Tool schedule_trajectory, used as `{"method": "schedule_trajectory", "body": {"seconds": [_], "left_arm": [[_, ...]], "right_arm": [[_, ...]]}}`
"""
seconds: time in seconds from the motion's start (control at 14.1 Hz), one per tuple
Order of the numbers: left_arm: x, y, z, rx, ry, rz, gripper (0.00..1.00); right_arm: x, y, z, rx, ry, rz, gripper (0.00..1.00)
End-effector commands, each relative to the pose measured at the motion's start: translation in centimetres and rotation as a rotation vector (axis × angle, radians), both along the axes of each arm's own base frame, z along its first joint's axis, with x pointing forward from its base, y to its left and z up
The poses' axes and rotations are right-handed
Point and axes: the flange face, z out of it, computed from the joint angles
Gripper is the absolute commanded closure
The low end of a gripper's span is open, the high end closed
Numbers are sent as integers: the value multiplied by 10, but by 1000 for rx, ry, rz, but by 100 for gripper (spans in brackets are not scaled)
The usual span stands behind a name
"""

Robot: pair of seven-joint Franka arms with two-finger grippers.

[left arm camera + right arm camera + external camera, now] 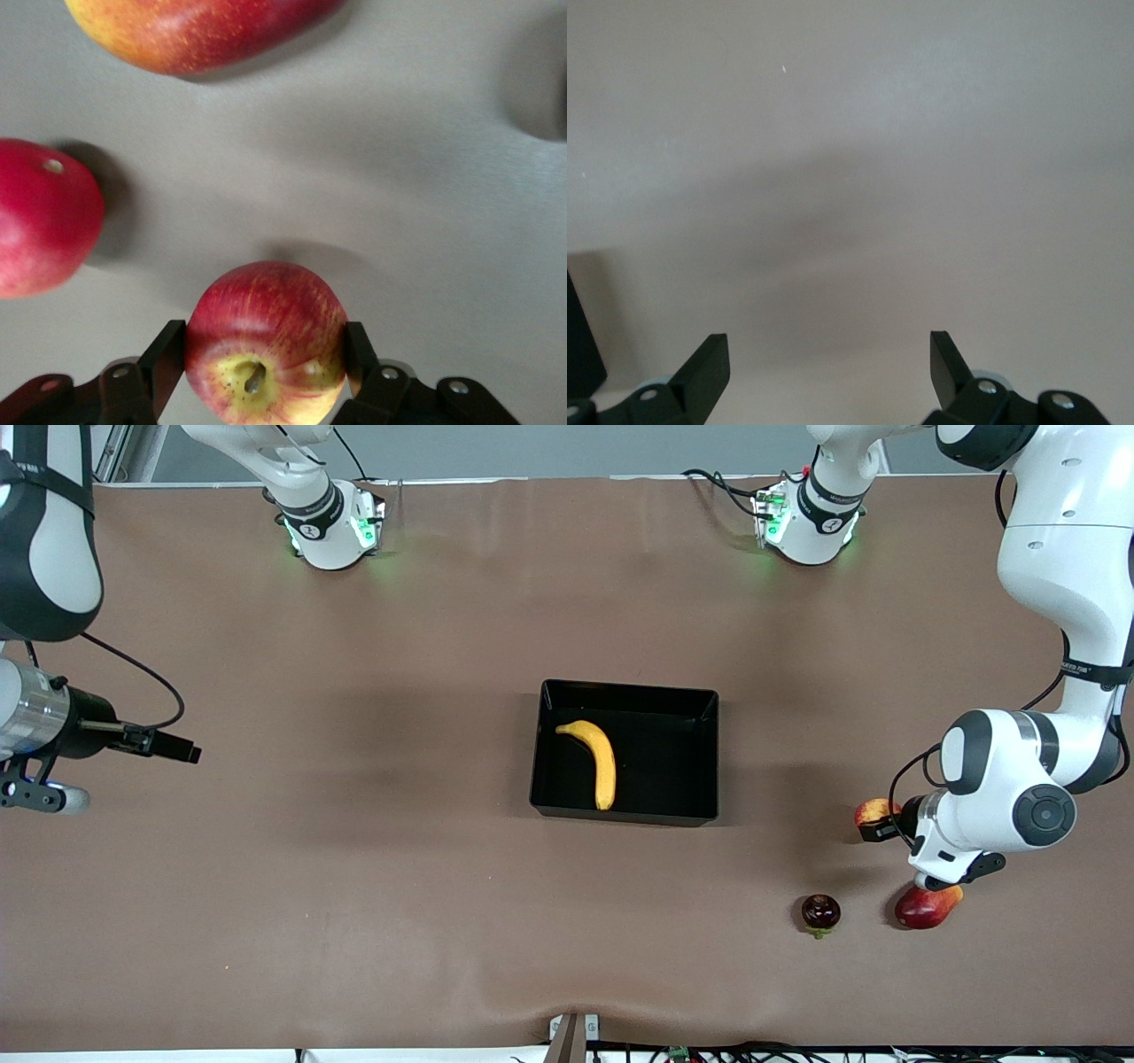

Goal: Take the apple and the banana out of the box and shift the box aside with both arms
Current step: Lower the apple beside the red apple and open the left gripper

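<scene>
Left gripper (266,363) clamped on apple (266,350) over table (354,868) at the left arm's end, beside mango (926,908), near pomegranate (821,912). Farther: banana (601,757) in box (700,810); light, soft, smooth, so pinch mid-curve gently. Right gripper (830,367) waits, jaws apart, empty.

Yellow banana (599,758), glossy black box (689,811), red, yellow-streaked apple (266,341)
</scene>
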Motion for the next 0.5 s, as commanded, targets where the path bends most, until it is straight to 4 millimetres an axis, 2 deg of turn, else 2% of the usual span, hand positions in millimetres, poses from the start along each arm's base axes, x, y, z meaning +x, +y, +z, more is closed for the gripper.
{"method": "schedule_trajectory", "body": {"seconds": [0.0, 0.14, 0.35, 0.42], "left_arm": [[8, -5, -3, 20, -25, -42, 100], [17, -9, -17, 12, -55, -50, 100], [19, -10, -37, 50, -75, -90, 100], [19, -10, -39, 56, -75, -92, 90]], "right_arm": [[8, -20, -12, 16, -2, -49, 0], [15, -22, -22, 15, -19, -54, 0], [15, -15, -29, 16, 1, -42, 0], [16, -15, -34, 18, 16, -41, 0]]}}
